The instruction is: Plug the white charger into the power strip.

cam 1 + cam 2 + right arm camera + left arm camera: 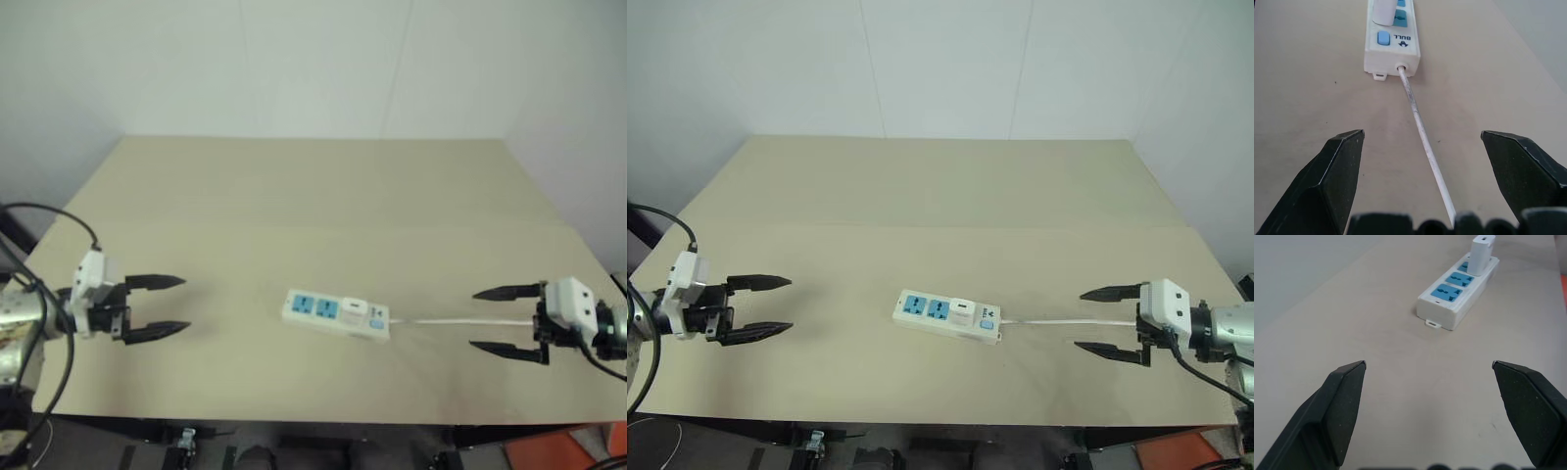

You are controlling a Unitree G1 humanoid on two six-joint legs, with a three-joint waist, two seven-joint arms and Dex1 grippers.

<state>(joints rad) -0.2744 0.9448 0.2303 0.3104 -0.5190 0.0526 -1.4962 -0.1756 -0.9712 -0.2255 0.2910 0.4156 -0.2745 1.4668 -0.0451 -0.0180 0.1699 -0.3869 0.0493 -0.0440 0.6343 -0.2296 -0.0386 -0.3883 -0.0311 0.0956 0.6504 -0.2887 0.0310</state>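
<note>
The small white rectangular charger [1482,253] is seen seated upright in the long white blue-socketed power strip [946,315], so plugging is judged complete; left claw [157,306] and right claw [506,320] are held apart, empty; only a seating check is called for.

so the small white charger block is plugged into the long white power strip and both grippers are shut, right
Not quite: the small white charger block is plugged into the long white power strip, but both wrist views show the left gripper and right gripper open, holding nothing.
</note>
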